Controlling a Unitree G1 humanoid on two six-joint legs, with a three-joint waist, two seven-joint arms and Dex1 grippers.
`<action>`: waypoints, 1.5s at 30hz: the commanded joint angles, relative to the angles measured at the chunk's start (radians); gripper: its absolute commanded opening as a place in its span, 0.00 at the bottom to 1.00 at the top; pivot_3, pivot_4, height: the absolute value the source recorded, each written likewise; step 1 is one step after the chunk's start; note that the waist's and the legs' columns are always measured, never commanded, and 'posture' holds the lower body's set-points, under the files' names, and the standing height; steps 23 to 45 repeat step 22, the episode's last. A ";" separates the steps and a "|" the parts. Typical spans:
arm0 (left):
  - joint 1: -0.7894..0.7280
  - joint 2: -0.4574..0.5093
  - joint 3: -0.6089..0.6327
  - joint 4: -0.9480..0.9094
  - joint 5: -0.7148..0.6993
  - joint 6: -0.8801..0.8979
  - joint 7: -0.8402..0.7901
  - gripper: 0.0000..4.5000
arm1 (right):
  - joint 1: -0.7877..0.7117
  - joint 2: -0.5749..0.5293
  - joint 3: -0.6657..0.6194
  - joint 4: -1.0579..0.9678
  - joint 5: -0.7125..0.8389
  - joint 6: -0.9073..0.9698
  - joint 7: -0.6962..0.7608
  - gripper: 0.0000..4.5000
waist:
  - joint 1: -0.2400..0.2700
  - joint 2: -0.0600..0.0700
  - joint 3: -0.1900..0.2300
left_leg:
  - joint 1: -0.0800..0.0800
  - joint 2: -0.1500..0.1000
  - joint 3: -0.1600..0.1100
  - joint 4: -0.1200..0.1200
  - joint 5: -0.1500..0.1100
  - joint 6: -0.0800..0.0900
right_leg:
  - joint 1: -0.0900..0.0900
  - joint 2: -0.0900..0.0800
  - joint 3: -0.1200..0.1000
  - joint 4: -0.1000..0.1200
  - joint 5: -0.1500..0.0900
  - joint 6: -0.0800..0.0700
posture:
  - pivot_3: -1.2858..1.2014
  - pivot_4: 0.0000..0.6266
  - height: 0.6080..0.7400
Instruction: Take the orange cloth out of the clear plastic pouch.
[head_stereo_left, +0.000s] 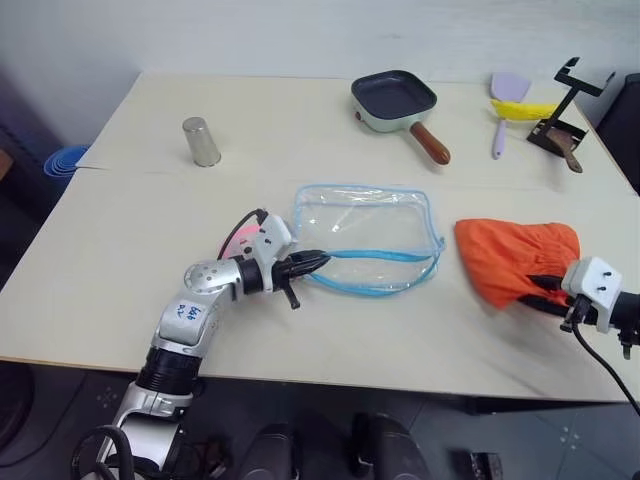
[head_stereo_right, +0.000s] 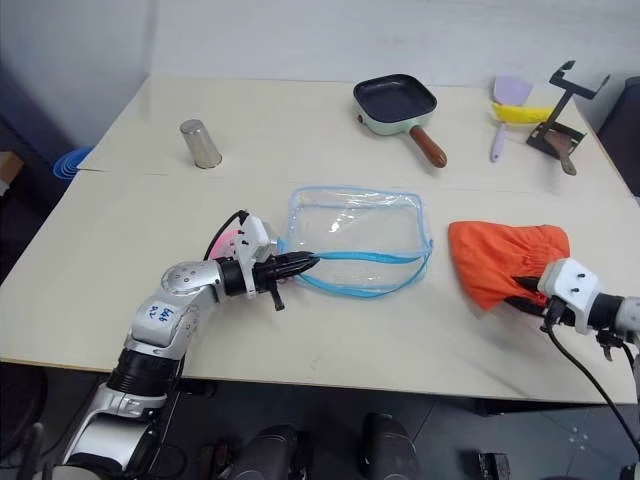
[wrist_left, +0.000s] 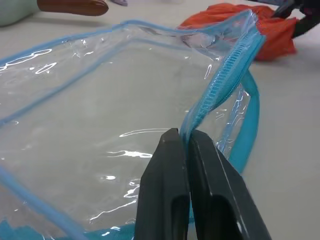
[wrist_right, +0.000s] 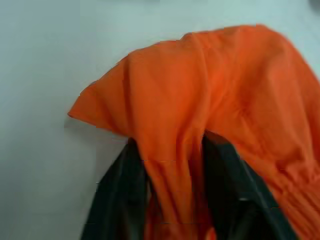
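Most of the task looked done: the orange cloth (head_stereo_left: 515, 258) lay on the table (head_stereo_left: 300, 130), outside and just right of the clear plastic pouch (head_stereo_left: 368, 240). The right gripper (wrist_right: 172, 187) straddled a cloth fold, jaws apart. The left gripper (wrist_left: 186, 145), reaching level, pinched the pouch's zipper edge.

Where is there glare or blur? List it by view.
Left wrist view: bright glare streaks on the clear plastic pouch. Right wrist view: orange cloth soft and blurred. Left eye view: soft table reflections behind the frying pan.
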 joint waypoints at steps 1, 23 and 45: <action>0.027 0.033 0.023 -0.058 -0.028 -0.017 -0.040 0.28 | 0.086 -0.028 -0.101 -0.173 0.112 0.082 0.026 0.63 | -0.002 0.001 0.000 | 0.000 0.000 0.000 0.000 0.000 0.000 | 0.000 0.000 0.000 0.000 0.000 0.000 | 0.52 0.24 1.00; 0.566 0.388 0.435 -0.132 -0.117 -0.470 -0.379 0.82 | 0.229 0.270 0.128 -0.662 0.131 0.127 -0.015 1.00 | -0.005 0.000 0.000 | 0.002 0.002 0.000 -0.001 -0.003 -0.001 | 0.001 -0.001 0.002 -0.005 -0.001 -0.002 | 0.52 0.24 1.00; 0.566 0.388 0.435 -0.132 -0.117 -0.470 -0.379 0.82 | 0.229 0.270 0.128 -0.662 0.131 0.127 -0.015 1.00 | -0.005 0.000 0.000 | 0.002 0.002 0.000 -0.001 -0.003 -0.001 | 0.001 -0.001 0.002 -0.005 -0.001 -0.002 | 0.52 0.24 1.00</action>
